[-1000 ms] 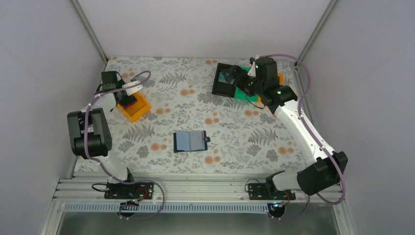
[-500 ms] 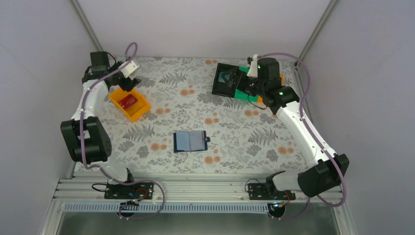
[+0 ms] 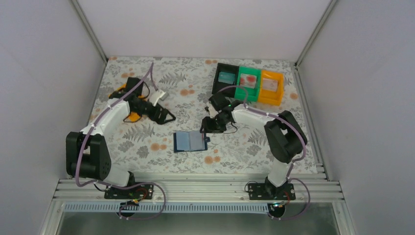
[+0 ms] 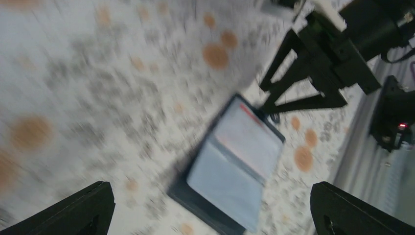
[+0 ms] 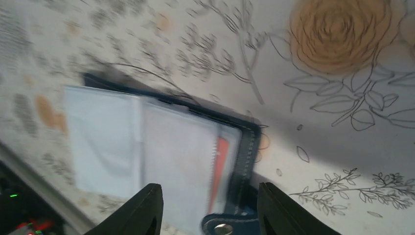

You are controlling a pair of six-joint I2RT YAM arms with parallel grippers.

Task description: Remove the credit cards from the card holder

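Nearest the arm bases, the card holder (image 3: 190,141) is laid open and flat on the floral table cloth (image 3: 235,154), roughly mid-table. It is seen as a small navy folding case with a stitched rim and paler blue, smooth slotted pages. A little closure tab (image 5: 222,228) with a round snap is carried on its 3 o'clock edge. The thin edge of a red card (image 5: 219,159) is shown in the page next to that tab, so at least one card is judged not yet removed.

Just past the holder's 1 o'clock corner, the right gripper (image 3: 209,127) is held low, jaws parted and nothing between them. In its wrist view the fingers are set either side of the tab edge, probably so that the red card's exposed edge can be pinched. At 10 o'clock from the holder, near but apart, the left gripper (image 3: 165,118) is likewise spread wide and empty. It is angled toward the case, perhaps so the case can be pinned down.

Farthest off, at 1 o'clock, three rigid plastic bins are lined side by side: a black bin (image 3: 217,88) with a teal card (image 3: 226,77) inside, a green bin (image 3: 242,94) and an orange bin (image 3: 272,101).
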